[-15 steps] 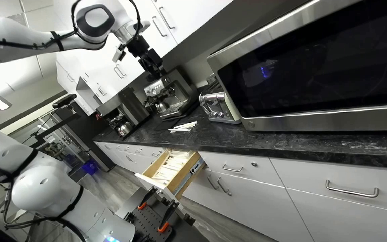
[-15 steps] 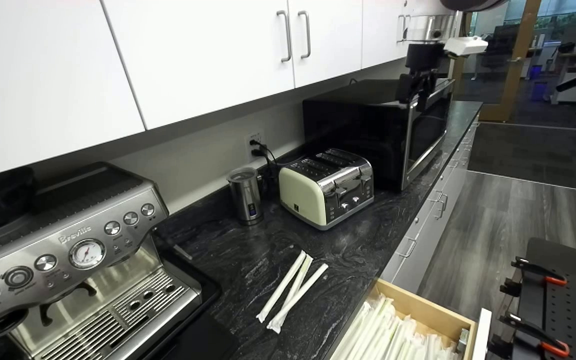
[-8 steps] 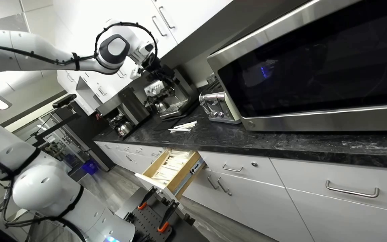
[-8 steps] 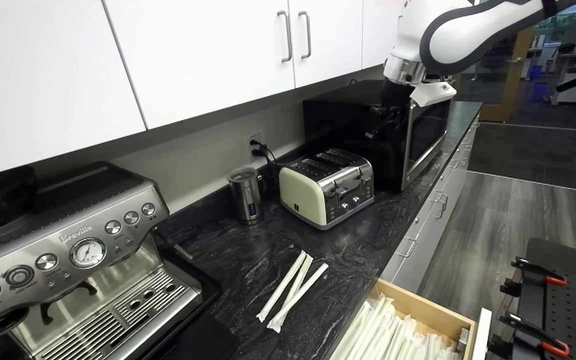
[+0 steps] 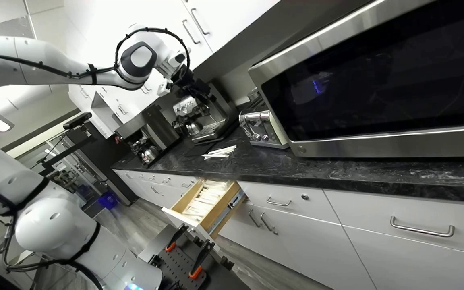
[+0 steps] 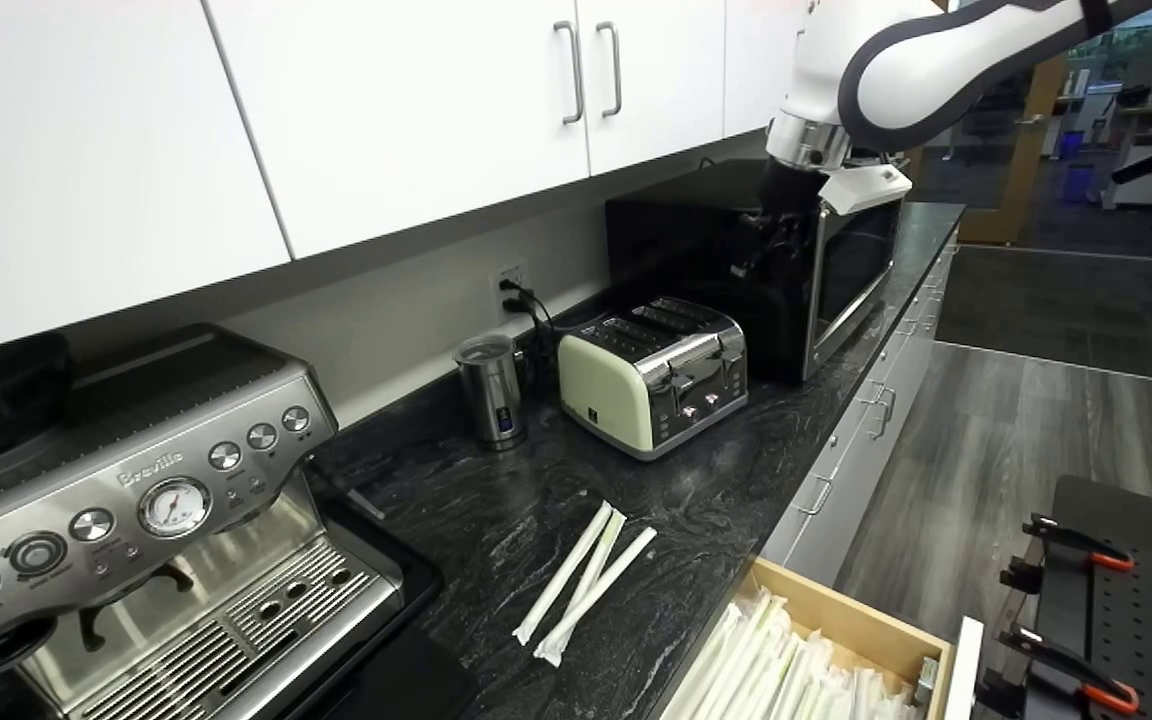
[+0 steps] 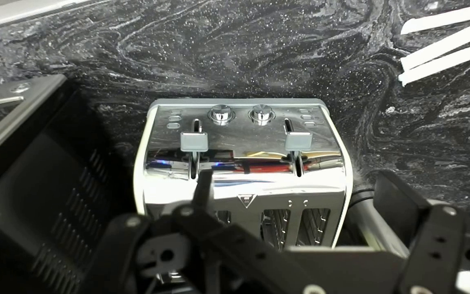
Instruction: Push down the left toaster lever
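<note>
The toaster [image 7: 245, 185], chrome-fronted with cream sides, stands on the dark counter beside the microwave. It shows in both exterior views [image 5: 261, 128] [image 6: 636, 380]. The wrist view is upside down, with the toaster's front towards the top. The left lever, as faced from the front, is the grey tab on the right [image 7: 298, 141]; the right lever [image 7: 194, 141] is on the left. Slot shows above and below each tab. My gripper [image 7: 295, 179] is open and empty, fingers wide apart, above the toaster and not on either lever. In both exterior views the gripper [image 5: 207, 93] [image 6: 771, 245] is dark and small.
The microwave [image 7: 51, 171] stands close beside the toaster. A steel jug [image 6: 492, 395] is on its other side. Wrapped straws [image 6: 586, 585] lie on the counter. An open drawer of straws [image 6: 846, 650] juts out. Wall cabinets [image 6: 436, 100] hang above. A coffee machine [image 6: 166, 540] stands further along.
The arm and gripper have come down towards the toaster since one second ago. Over the last half second they have hardly moved. The toaster and its surroundings look the same.
</note>
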### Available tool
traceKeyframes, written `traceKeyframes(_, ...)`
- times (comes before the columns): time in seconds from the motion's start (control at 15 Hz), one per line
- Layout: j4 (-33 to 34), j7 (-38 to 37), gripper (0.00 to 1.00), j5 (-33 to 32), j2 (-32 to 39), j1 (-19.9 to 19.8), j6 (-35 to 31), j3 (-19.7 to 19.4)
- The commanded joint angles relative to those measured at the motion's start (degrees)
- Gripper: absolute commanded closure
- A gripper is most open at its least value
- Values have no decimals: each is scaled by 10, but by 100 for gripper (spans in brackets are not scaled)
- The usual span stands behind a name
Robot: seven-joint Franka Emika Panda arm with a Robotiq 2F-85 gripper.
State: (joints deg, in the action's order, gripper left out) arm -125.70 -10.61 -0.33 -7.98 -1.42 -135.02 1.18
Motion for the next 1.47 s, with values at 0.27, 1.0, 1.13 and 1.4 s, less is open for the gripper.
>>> traceKeyframes(0.27, 46, -129, 40, -93, 115, 8, -8, 12)
traceKeyframes(1.0, 135, -125, 100, -59, 257, 45, -102, -11)
traceKeyframes(1.13, 145, -123, 100, -54, 268, 49, -103, -13)
traceKeyframes(1.4, 160, -128, 100, -57, 284, 58, -98, -22)
